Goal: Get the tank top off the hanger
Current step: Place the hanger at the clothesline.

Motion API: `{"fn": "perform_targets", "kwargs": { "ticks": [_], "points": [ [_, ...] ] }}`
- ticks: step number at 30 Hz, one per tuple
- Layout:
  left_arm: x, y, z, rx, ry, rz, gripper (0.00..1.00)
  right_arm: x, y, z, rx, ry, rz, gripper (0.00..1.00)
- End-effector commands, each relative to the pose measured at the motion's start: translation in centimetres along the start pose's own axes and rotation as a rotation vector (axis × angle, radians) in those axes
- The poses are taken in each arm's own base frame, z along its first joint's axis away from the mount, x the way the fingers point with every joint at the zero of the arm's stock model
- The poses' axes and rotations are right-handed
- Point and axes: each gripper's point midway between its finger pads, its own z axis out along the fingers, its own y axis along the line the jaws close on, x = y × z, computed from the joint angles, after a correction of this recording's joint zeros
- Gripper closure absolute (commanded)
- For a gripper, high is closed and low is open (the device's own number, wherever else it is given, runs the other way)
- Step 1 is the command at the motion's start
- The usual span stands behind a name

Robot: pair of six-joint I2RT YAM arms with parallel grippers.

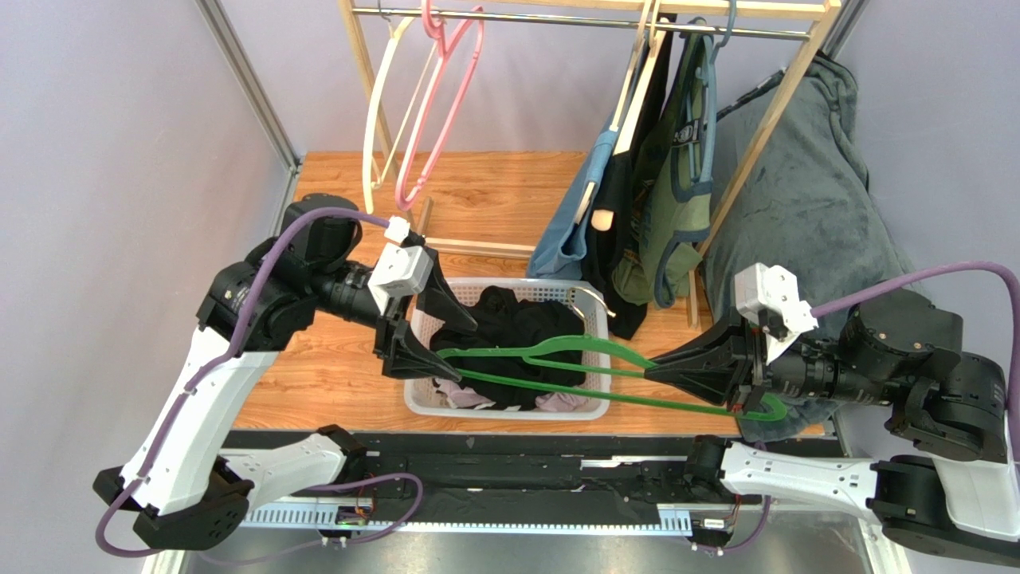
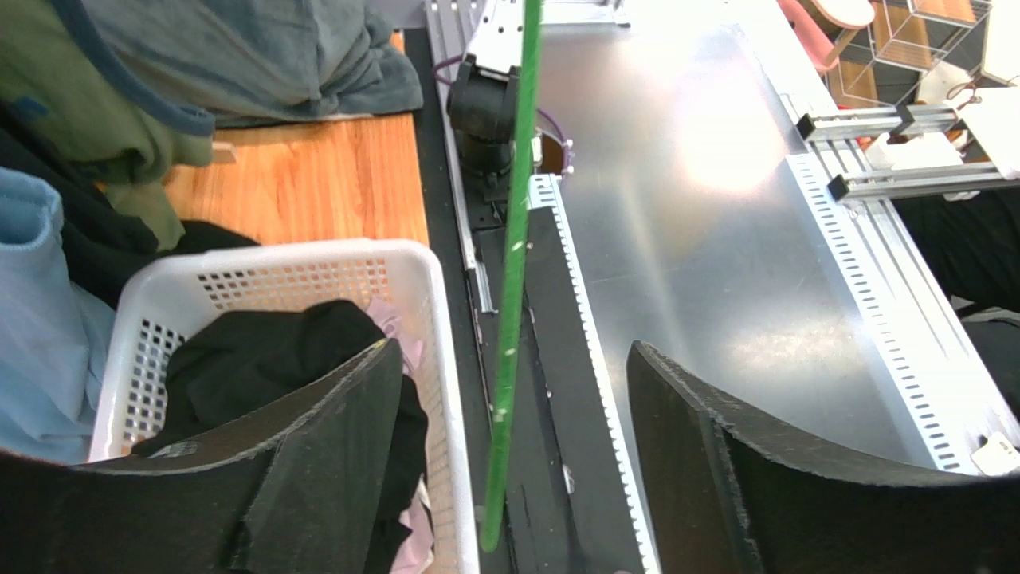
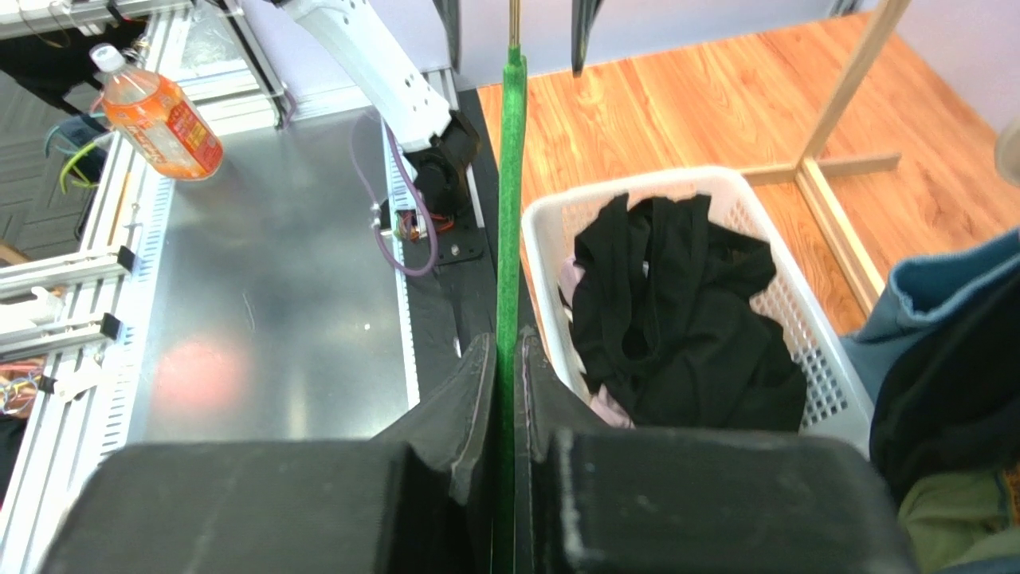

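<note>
- The right end effector (image 1: 653, 373) pinches one end of the bare green hanger (image 1: 563, 353), holding it level above the white laundry basket (image 1: 503, 410).
- The left end effector (image 1: 433, 335) stands spread, its fingers on either side of the hanger's far end without touching it.
- The black tank top (image 1: 515, 329) lies heaped in the basket on the wooden tabletop (image 1: 335, 359).

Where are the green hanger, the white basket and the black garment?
green hanger (image 3: 511, 215), right wrist view, on its straight bar.
white basket (image 2: 287, 281), left wrist view, on its perforated wall.
black garment (image 3: 671, 311), right wrist view, on the middle of the cloth.
</note>
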Motion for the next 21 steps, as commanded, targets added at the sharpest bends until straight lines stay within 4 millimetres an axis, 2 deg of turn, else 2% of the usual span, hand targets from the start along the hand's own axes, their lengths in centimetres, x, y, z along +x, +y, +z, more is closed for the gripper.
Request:
{"fn": "perform_targets", "kwargs": {
  "ticks": [1, 5, 8, 9, 14, 18, 21],
  "points": [
    [-1.4, -1.2, -0.5, 0.003, -0.034, 0.07, 0.29, -3.5, 0.7, 0.5, -0.047, -0.122, -0.049, 1.0],
    [-1.6, -1.2, -0.4, 0.014, -0.037, 0.068, 0.3, -3.8, 0.6, 1.1, -0.05, -0.129, -0.054, 1.0],
    [-1.4, -1.3, -0.3, 0.023, -0.037, 0.061, 0.52, -4.1, 0.3, 1.2, -0.037, -0.144, -0.062, 1.0],
    [-1.4, -1.4, -0.3, 0.026, -0.037, 0.055, 0.64, -4.3, 0.2, 1.2, -0.027, -0.151, -0.065, 1.0],
    [-1.2, -1.6, -0.3, 0.018, -0.034, 0.058, 0.72, -4.4, -0.2, 1.3, -0.008, -0.162, -0.072, 1.0],
    [-1.4, -1.2, -0.4, -0.008, -0.028, 0.073, 1.0, -4.0, -0.5, 1.7, 0.004, -0.149, -0.063, 1.0],
    [-1.8, -0.6, -0.8, -0.062, -0.021, 0.097, 1.0, -3.8, -0.7, 1.5, 0.017, -0.148, -0.053, 1.0]
  ]
}}
